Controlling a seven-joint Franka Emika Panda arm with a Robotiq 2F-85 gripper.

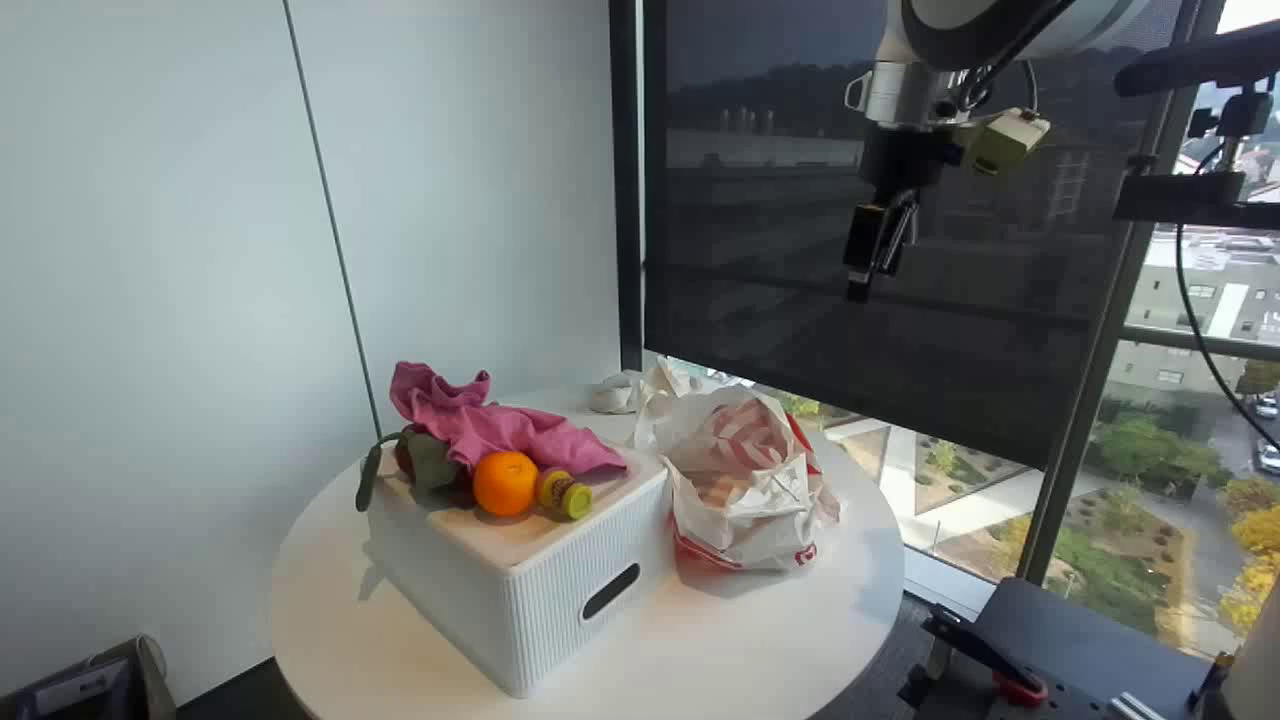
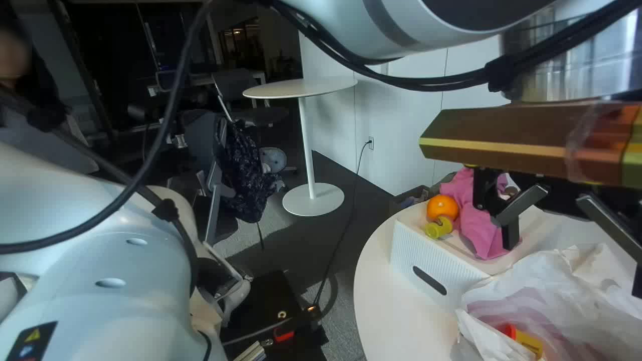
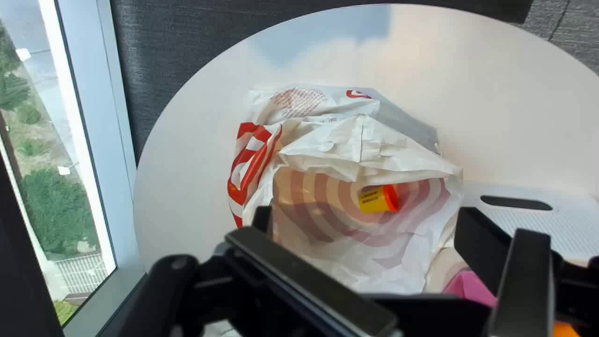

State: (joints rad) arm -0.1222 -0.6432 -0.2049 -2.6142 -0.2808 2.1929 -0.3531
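Note:
My gripper (image 3: 369, 230) stands open in the wrist view, nothing between its fingers. Below it is a crumpled white plastic bag (image 3: 323, 159) with red markings, its mouth gaping. Inside the bag lies a yellow tub with a red lid (image 3: 372, 200), on its side. An exterior view shows the gripper (image 1: 868, 282) high above the table, apart from everything. Beside the bag sits a white ribbed box (image 1: 545, 620). On its top rest an orange (image 1: 505, 483), a small yellow tub (image 1: 563, 494), a pink cloth (image 1: 520, 430) and a grey-green item (image 1: 432, 462), partly covered.
Everything stands on a round white table (image 1: 780, 640). Crumpled white material (image 1: 615, 392) lies behind the bag. A dark blind (image 1: 760, 300) covers part of the window. A dark bin (image 1: 90, 685) stands at lower left; another round table (image 2: 301, 87) is farther off.

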